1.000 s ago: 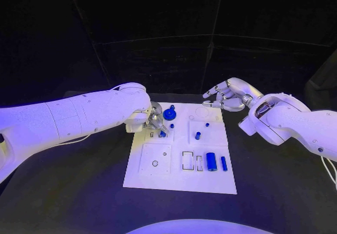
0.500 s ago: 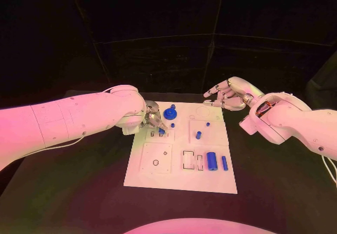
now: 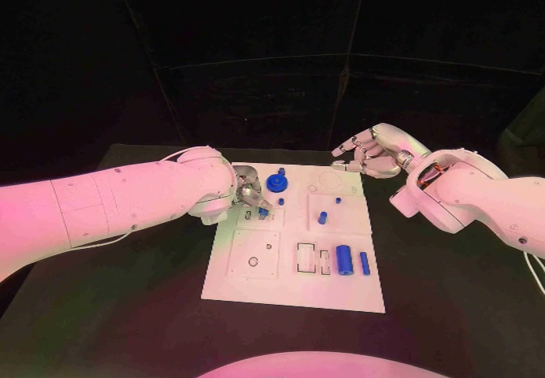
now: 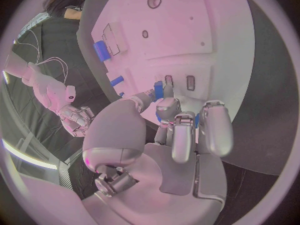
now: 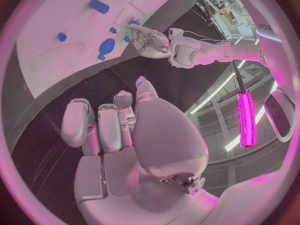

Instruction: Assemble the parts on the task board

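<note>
At the middle of the black table (image 3: pixel 136 315) lies the white board (image 3: pixel 290 291), and on it we see the blue pieces scattered about. Near its far edge sits a round blue knob (image 3: pixel 275 184). Just beside it, toward the board's left side, a small blue peg (image 3: pixel 262 212) lies under the fingers of the left hand (image 3: pixel 248 194). Two more small pegs (image 3: pixel 321 217) stand in the middle of the board, one behind the other, and a thick blue cylinder (image 3: pixel 343 259) lies near the right side with a thin blue bar (image 3: pixel 365 263) just beside it. A rectangular slot (image 3: pixel 305 258) is cut next to the cylinder, and a small round hole (image 3: pixel 252 261) shows in the square panel on the left.

Our left hand is down on the board's far left part, its fingers bunched together over the small slots there. From the left wrist we see a blue peg (image 4: pixel 159 91) between the thumb and the fingertips (image 4: pixel 167 105) — pinched, as far as we can tell, with the other fingers curled down beside it.

Our right hand (image 3: pixel 372 153) hangs above the table just past the board's far right corner, apart from every piece. Its fingers are curled loosely inward with gaps between them, and from the right wrist we see the same hand (image 5: pixel 119 120) holding nothing — the board and its pieces lie well beyond it.
</note>
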Available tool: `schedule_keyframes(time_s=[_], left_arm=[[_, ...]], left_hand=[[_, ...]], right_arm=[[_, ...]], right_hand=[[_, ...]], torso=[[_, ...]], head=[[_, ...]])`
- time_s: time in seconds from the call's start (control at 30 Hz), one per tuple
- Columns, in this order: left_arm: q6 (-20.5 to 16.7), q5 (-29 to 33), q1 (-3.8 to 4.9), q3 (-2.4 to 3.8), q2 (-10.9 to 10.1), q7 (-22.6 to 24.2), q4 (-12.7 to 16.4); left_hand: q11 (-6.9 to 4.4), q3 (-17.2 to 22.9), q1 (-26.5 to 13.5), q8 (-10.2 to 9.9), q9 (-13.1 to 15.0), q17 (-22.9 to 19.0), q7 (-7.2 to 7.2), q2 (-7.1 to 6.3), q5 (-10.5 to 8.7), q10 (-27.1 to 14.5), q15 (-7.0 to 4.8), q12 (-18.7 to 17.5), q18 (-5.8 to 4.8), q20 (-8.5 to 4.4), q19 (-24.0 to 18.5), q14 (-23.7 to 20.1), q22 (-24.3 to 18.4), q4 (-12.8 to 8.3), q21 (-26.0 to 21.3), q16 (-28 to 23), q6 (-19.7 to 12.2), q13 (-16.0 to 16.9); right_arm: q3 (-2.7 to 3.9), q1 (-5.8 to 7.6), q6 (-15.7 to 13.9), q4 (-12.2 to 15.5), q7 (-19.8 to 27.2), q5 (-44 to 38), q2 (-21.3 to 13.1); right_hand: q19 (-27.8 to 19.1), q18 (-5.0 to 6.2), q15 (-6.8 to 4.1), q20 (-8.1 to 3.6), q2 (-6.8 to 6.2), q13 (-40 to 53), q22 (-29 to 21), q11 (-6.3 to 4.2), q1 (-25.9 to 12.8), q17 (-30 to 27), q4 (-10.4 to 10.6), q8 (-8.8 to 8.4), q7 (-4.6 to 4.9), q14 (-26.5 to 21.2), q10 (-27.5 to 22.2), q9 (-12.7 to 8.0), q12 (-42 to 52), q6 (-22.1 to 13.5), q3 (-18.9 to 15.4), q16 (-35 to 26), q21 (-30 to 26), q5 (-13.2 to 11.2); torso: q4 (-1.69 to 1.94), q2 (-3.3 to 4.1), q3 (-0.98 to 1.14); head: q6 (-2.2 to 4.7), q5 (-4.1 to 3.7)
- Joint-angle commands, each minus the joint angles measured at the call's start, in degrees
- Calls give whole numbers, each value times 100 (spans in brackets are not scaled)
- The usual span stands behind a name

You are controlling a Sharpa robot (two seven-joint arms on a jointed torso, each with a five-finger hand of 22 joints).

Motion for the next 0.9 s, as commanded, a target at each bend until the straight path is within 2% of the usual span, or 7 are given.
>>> schedule_keyframes(time_s=[0.03,0.2,0.33,0.43,0.57,0.9], left_arm=[[-289,-380,-12,3,17,41,-24],[-224,-496,-38,3,24,-36,-43],[22,-534,-57,3,19,-140,-3],[145,-542,-63,3,20,-191,3],[274,-547,-66,3,22,-251,-15],[469,-550,-68,3,28,-319,-24]], left_hand=[[1,1042,-31,40,6,1509,-28,38,-13,25,-4,29,-56,1,27,604,6,-988,19,19,-16,7],[1,1052,-38,44,10,1509,-28,38,-14,24,-5,25,-57,1,28,604,8,-987,20,19,-15,0],[1,1057,-41,47,12,1509,-28,38,-15,26,-5,27,-57,0,30,604,13,-986,22,19,-15,2],[0,1062,-45,50,15,1509,-29,39,-15,27,-6,28,-58,0,31,604,14,-985,23,19,-14,2],[0,1068,-49,53,18,1509,-30,38,-15,30,-6,30,-59,0,34,604,21,-985,27,19,-13,4],[-1,1075,-54,58,21,1509,-31,36,-16,32,-6,32,-60,-1,35,604,24,-986,29,19,-13,5]], right_arm=[[4,11,25,3,34,11,1],[4,11,29,-3,35,11,3],[4,10,37,-14,38,11,24],[3,10,40,-20,40,11,33],[3,10,42,-23,41,11,36],[3,10,52,-25,40,11,45]], right_hand=[[-33,115,-35,-2,8,-5,-5,-45,18,-4,2,35,-4,176,-9,-9,-17,-27,-29,-25,-21,36],[-33,115,-35,-2,8,-5,-5,-45,18,-4,2,35,-4,176,-9,-9,-17,-27,-29,-25,-21,36],[-35,115,-35,-2,8,-8,-8,-45,14,-2,5,36,-4,177,-11,-9,-19,-27,-34,-24,-23,35],[-35,115,-35,-2,9,-9,-9,-45,13,-1,6,36,-4,177,-11,-9,-19,-28,-35,-24,-24,34],[-35,115,-35,-2,9,-9,-9,-45,13,-1,6,36,-4,177,-11,-9,-19,-28,-35,-24,-24,34],[-36,115,-34,-1,13,-10,-10,-45,13,2,8,38,-4,177,-11,-9,-19,-28,-37,-23,-25,39]], torso=[[-16,9,-1],[-11,10,1],[-13,9,-3],[-13,9,-5],[-14,4,5],[-7,7,2]], head=[[-3,3],[-18,11],[-24,11],[-36,13],[-41,21],[-57,4]])
